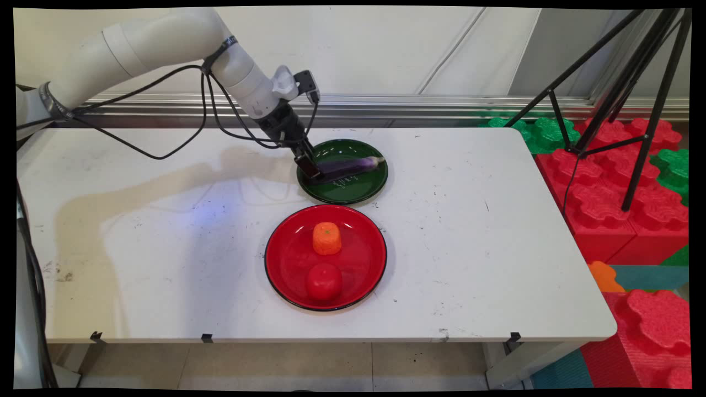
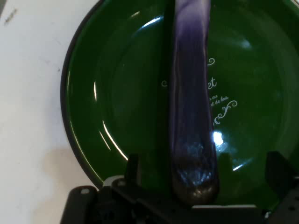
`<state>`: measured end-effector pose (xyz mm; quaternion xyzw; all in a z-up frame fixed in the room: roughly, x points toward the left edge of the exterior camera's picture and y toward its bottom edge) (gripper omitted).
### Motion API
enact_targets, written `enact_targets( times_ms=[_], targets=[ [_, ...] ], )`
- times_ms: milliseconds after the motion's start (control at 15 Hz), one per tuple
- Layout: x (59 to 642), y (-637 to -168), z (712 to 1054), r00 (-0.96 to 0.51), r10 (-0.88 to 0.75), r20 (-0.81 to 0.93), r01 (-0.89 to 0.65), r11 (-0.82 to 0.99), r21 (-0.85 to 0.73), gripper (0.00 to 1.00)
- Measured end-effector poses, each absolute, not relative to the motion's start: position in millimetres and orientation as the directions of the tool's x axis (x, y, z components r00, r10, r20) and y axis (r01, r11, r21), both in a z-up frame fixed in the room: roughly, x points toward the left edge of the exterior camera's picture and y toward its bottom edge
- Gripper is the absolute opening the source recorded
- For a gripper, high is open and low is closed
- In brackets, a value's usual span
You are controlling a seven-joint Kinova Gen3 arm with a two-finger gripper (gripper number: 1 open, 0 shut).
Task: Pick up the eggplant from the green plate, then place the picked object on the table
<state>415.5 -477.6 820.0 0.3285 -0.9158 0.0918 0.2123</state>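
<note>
Gripper (image 1: 310,165) low over green plate (image 1: 364,190), near worktop's far edge – fingers (image 2: 133,169) spread wide, either side of purple eggplant (image 1: 353,165), not clamped on it. Eggplant lying flat in green plate, dark end between fingers, stem end toward plate's right rim. Red plate (image 1: 287,259) just nearer – holding orange carrot piece (image 1: 327,238) and red tomato (image 1: 324,281), both untouched.

eggplant (image 1: 353,165) on far plate (image 1: 364,190), carrot (image 1: 327,238) behind tomato (image 1: 324,281) on near plate (image 1: 287,259)
</note>
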Motion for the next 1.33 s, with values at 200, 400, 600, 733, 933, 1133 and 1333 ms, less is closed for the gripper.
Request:
enact_targets(
  times_ms=[200, 400, 600, 733, 933, 1133, 1333],
  targets=[
    [414, -481, 811, -0.693, -0.571, 0.44, -0.645, 0.763, -0.026, 1.0],
    [412, -483, 803, -0.691, -0.579, 0.432, -0.65, 0.759, -0.023, 1.0],
    [411, -484, 798, -0.691, -0.583, 0.428, -0.653, 0.757, -0.023, 1.0],
    [411, -486, 796, -0.69, -0.584, 0.427, -0.654, 0.756, -0.022, 1.0],
    [410, -488, 793, -0.689, -0.584, 0.43, -0.654, 0.756, -0.022, 0.0],
    [409, -490, 791, -0.685, -0.586, 0.433, -0.656, 0.755, -0.017, 0.0],
    [409, -491, 791, -0.682, -0.588, 0.434, -0.658, 0.753, -0.015, 0.0]
  ],
)
